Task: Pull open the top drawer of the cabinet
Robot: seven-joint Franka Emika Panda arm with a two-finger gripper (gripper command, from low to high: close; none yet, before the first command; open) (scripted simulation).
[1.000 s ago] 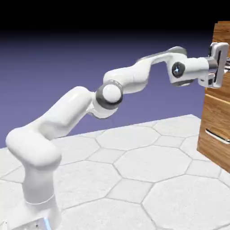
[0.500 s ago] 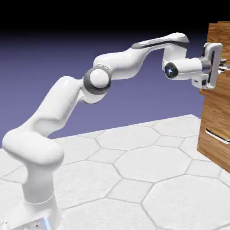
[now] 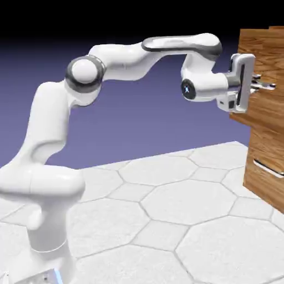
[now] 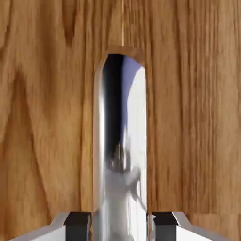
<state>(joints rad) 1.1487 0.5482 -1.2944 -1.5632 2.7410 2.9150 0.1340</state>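
Gripper (image 3: 260,85) jaws clenched on the silver handle (image 4: 120,155) of the top drawer (image 3: 265,77), which juts out from the front of the cabinet (image 3: 269,161) at the exterior view's right edge, partly open.

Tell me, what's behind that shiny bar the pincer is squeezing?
Behind the handle is the brown wood front of the top drawer, which juts out from the cabinet. The pincer grips the bar. The drawer's inside is hidden.
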